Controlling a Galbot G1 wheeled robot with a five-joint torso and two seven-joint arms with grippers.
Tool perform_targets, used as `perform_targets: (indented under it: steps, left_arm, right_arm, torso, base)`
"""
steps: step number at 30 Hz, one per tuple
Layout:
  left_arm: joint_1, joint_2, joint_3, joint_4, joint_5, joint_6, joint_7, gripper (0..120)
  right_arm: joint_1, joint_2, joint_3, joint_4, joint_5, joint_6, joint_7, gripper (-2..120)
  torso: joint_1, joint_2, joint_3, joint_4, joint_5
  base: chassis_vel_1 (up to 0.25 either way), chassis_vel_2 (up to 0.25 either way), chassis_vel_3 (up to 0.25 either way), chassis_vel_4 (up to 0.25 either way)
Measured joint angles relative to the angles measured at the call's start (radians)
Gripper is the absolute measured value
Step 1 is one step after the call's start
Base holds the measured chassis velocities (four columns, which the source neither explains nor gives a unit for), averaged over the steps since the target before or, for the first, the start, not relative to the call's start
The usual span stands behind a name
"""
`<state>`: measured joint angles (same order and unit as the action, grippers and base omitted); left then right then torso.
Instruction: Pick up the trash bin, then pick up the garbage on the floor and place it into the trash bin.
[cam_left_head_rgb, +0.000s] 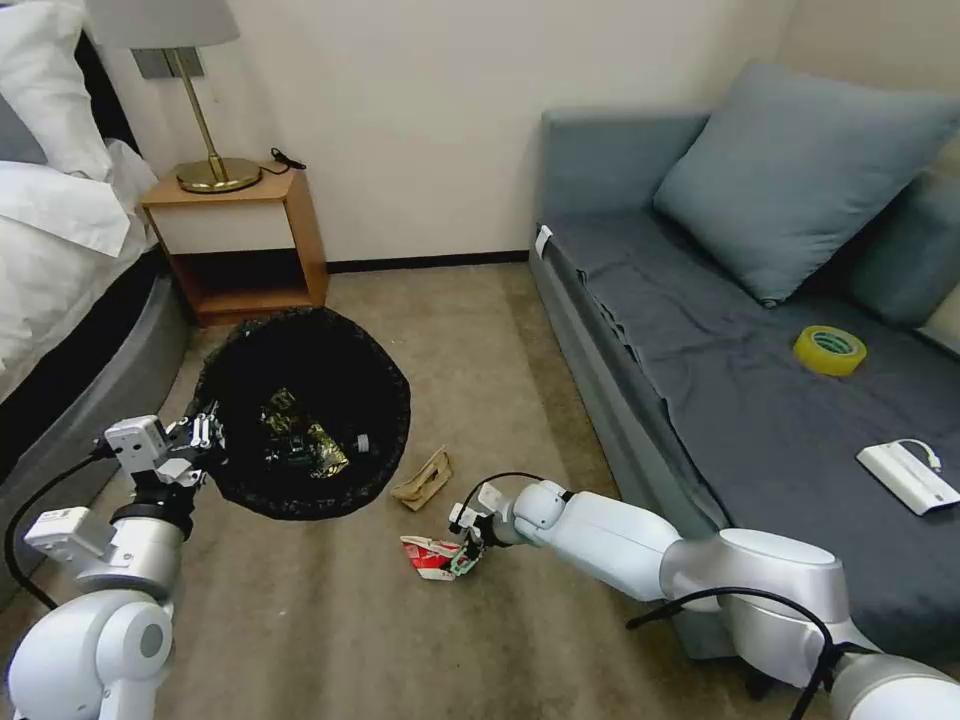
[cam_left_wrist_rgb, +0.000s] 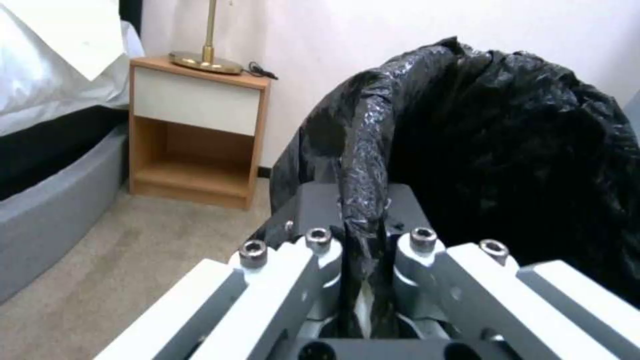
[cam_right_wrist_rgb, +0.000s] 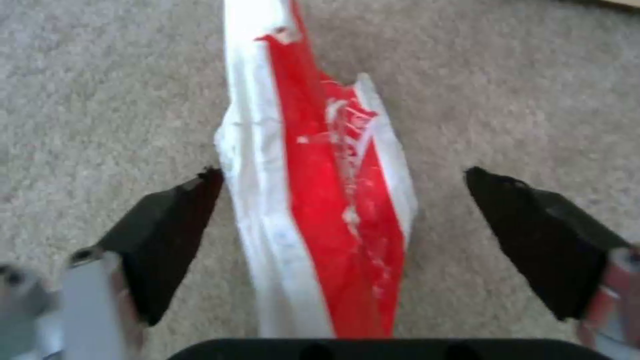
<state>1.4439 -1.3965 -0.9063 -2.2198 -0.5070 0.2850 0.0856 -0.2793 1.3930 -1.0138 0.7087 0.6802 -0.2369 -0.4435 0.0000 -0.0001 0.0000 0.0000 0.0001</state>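
Observation:
The trash bin (cam_left_head_rgb: 300, 420), lined with a crinkled black bag, hangs just above the carpet from my left gripper (cam_left_head_rgb: 205, 440), which is shut on its bagged rim (cam_left_wrist_rgb: 363, 200). Inside lie a gold-brown wrapper (cam_left_head_rgb: 300, 435) and a clear bottle (cam_left_head_rgb: 355, 443). On the carpet, the crushed red-and-white carton (cam_left_head_rgb: 428, 558) lies between the fingers of my open right gripper (cam_left_head_rgb: 468, 552). In the right wrist view the carton (cam_right_wrist_rgb: 320, 210) sits between the two dark pads (cam_right_wrist_rgb: 173, 235), one pad close to its white edge, the other apart. A crumpled tan paper scrap (cam_left_head_rgb: 423, 480) lies beside the bin.
A grey sofa (cam_left_head_rgb: 640, 400) borders the right side, holding a yellow tape roll (cam_left_head_rgb: 830, 350) and a white box with a cord (cam_left_head_rgb: 905, 477). A wooden nightstand (cam_left_head_rgb: 240, 245) with a brass lamp stands behind the bin. The bed (cam_left_head_rgb: 60, 330) flanks the left.

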Motion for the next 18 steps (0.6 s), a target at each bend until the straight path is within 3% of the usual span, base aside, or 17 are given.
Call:
perform_targets:
  steps: [15,18]
  left_arm:
    - [0.004,0.004,-0.004,0.007,-0.004,-0.002,0.001,4]
    - [0.005,0.007,-0.006,0.009,-0.007,-0.002,0.001,4]
  right_arm:
    - [-0.019,0.000,0.014,0.003,-0.019,0.014,0.022,30]
    - [-0.021,-0.001,0.022,0.005,-0.022,0.016,0.028,24]
  torso:
    - [0.000,0.000,0.000,0.0000,-0.0001]
    - [0.000,0.000,0.000,0.0000,-0.0001]
  base:
    - [0.000,0.000,0.000,0.000]
    - [0.000,0.000,0.000,0.000]
